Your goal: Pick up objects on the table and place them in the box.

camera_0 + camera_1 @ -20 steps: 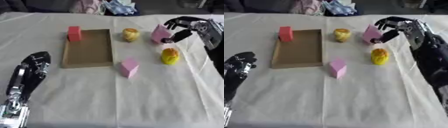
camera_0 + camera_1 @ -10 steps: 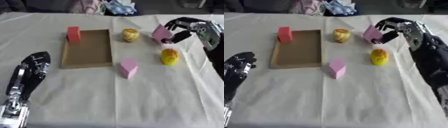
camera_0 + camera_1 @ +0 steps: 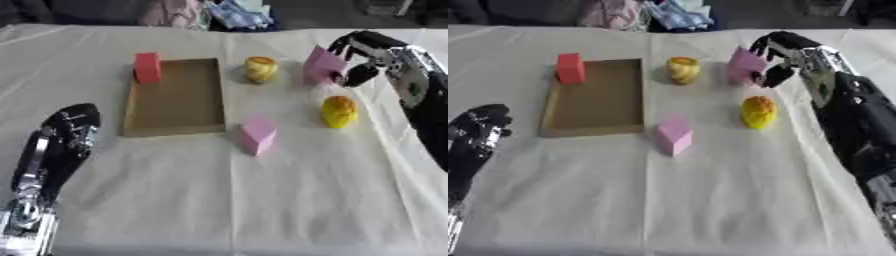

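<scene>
— Cloth (image 3: 262, 200) fills the near half, bare. Box (image 3: 175, 97) sits far-left, red block (image 3: 147, 67) touching its far corner.
— Right hand (image 3: 363, 60) curls round the far pink block (image 3: 320, 66), hiding its right side; left hand (image 3: 70, 127) rests open.

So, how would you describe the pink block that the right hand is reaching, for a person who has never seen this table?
Start at the shallow brown box on the white cloth and look to its far right, past the yellow-orange round thing. The pink block sits there, with the right hand curled around it. The other pink block lies nearer, beside the box's front corner, untouched.
</scene>
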Controlling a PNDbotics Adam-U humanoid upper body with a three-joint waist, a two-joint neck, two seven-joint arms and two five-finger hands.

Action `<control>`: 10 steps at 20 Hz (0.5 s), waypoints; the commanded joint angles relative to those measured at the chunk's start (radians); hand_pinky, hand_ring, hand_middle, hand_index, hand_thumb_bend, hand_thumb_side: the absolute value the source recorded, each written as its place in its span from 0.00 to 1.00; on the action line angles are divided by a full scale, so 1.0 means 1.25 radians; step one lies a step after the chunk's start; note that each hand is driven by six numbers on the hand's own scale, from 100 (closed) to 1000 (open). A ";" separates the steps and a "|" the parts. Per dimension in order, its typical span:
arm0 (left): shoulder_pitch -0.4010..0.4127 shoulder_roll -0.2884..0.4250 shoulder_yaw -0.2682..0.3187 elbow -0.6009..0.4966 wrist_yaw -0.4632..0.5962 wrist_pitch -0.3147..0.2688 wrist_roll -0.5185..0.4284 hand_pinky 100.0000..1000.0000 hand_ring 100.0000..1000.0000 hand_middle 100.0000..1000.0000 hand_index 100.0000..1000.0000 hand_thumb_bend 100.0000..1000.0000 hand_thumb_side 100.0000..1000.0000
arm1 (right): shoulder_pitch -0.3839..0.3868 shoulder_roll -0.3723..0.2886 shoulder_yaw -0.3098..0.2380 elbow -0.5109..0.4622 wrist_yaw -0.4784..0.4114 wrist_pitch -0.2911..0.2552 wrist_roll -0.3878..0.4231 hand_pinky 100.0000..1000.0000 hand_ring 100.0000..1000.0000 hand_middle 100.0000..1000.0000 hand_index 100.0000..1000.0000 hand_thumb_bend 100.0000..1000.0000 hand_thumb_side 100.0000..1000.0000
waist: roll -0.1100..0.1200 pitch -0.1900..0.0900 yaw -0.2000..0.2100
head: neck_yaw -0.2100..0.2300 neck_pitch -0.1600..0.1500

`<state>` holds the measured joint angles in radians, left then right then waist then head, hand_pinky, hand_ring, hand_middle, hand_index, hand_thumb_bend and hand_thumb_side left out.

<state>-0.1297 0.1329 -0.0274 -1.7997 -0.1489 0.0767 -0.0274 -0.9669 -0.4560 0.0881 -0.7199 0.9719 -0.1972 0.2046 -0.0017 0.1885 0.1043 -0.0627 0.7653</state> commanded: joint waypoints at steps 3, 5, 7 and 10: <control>-0.006 0.010 -0.003 -0.011 0.002 -0.002 -0.002 0.70 0.73 0.69 0.74 0.15 0.51 | -0.018 -0.016 0.011 -0.044 0.013 -0.017 -0.060 0.84 0.62 0.50 0.47 0.00 0.00 | 0.001 -0.012 0.000 | 0.001 0.004; -0.006 0.010 -0.003 -0.011 0.002 -0.002 -0.002 0.70 0.73 0.69 0.74 0.15 0.51 | -0.021 -0.016 0.018 -0.063 0.012 -0.025 -0.065 0.84 0.62 0.50 0.46 0.00 0.00 | 0.000 -0.013 0.001 | 0.001 0.004; -0.007 0.010 -0.003 -0.011 0.002 -0.002 -0.002 0.70 0.73 0.69 0.74 0.15 0.51 | -0.024 -0.015 0.025 -0.083 0.010 -0.033 -0.066 0.84 0.62 0.50 0.46 0.00 0.00 | -0.001 -0.013 0.001 | 0.000 0.004; -0.007 0.010 -0.003 -0.010 0.002 -0.003 -0.003 0.70 0.73 0.69 0.74 0.15 0.51 | -0.031 -0.012 0.036 -0.111 0.004 -0.043 -0.060 0.84 0.62 0.50 0.46 0.00 0.00 | -0.002 -0.014 0.003 | -0.001 0.004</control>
<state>-0.1299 0.1328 -0.0277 -1.7997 -0.1489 0.0752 -0.0290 -0.9788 -0.4534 0.1308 -0.8245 0.9799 -0.2439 0.1293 -0.0020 0.1884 0.1070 -0.0632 0.7653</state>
